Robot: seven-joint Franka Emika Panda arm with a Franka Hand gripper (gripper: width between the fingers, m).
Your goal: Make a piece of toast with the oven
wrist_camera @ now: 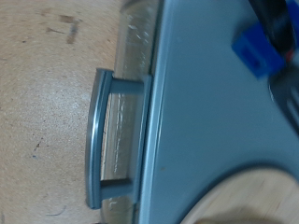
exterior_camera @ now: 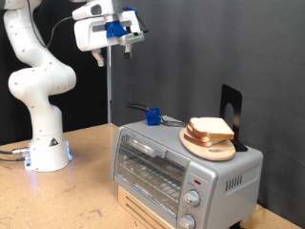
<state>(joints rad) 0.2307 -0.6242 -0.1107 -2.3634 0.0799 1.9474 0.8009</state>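
The arm's white base (exterior_camera: 48, 148) stands at the exterior view's left on the wooden table (exterior_camera: 86, 196), and the arm rises from it to carry the gripper (exterior_camera: 128, 48) high near the exterior view's top. From that height the hand looks down over part of the work area, which suits a survey before any contact. Its fingers show only as small dark tips below blue fittings, and they are parted; nothing is visible between them.

Well below the gripper, and toward the exterior view's right of it, sits the oven (exterior_camera: 181, 172) on a pale wooden block. Its glass door appears closed, with the handle (wrist_camera: 101, 140) running across the door's upper edge; the wrist view looks almost straight down on that grey handle and on the oven's flat top (wrist_camera: 206, 103). This suggests the hand is roughly above the oven's front edge.

A small blue object (exterior_camera: 152, 117) with a dark utensil-like part rests on the oven's top, far beneath the gripper; it also shows in the wrist view.

Further to the exterior view's right, a stack of bread slices lies on a round wooden plate (exterior_camera: 205, 146) atop the oven. It is kept there within reach, not yet inside. A black stand (exterior_camera: 232, 114) rises just behind it.
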